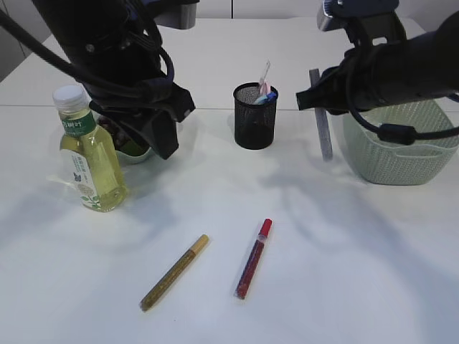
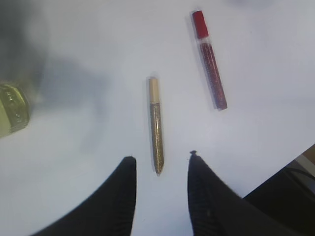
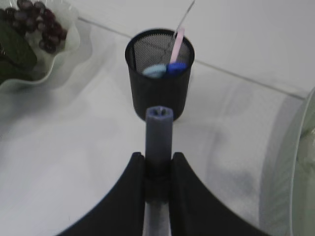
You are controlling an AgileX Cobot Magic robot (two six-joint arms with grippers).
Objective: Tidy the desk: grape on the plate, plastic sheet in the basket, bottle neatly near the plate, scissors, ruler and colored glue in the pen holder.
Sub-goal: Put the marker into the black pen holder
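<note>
My right gripper is shut on the grey ruler, holding it upright above the table, right of the black mesh pen holder; in the right wrist view the ruler points toward the holder, which holds scissors with blue handles. My left gripper is open and empty, above the gold glitter glue, with the red glitter glue to its right. Both glues lie at the table front, gold and red. Grapes sit on the plate. The bottle stands at left.
A pale green basket stands at the right, behind my right arm. The plate is mostly hidden behind my left arm, just right of the bottle. The table's near edge shows at the lower right of the left wrist view.
</note>
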